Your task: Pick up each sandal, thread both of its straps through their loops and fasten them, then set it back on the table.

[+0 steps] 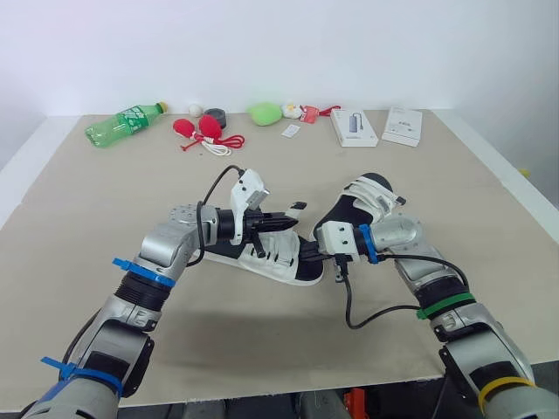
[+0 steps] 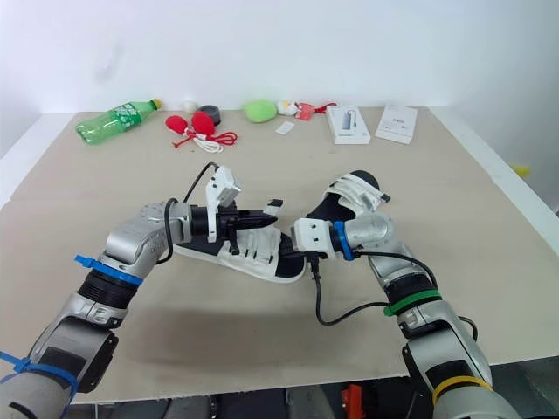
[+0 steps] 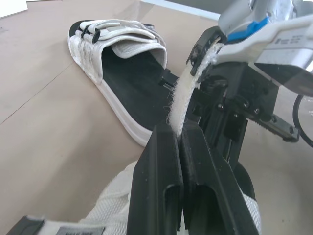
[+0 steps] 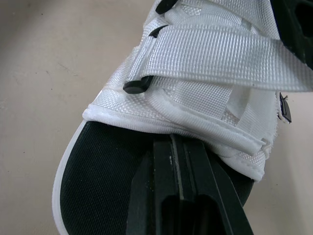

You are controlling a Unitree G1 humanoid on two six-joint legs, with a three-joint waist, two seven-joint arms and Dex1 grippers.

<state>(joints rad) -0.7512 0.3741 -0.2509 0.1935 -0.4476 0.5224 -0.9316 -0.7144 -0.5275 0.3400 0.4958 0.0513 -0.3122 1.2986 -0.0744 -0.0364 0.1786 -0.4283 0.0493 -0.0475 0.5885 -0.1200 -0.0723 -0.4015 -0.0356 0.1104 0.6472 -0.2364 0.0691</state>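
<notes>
White strap (image 3: 186, 93) of near sandal (image 1: 271, 259) clamped in left gripper (image 3: 180, 132), right gripper (image 4: 177, 141) closed at its footbed, second sandal (image 1: 362, 201) just behind

Head stereo pair looked down across the table (image 1: 105, 201) from its near edge. Both wrist cams sat super close, sharing the mid-frame sandal (image 1: 278, 258).

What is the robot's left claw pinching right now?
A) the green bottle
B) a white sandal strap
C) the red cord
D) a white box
B: in the left wrist view, the two black fingers of the left gripper are closed on a white strap of the sandal lying nearest the robot.
</notes>
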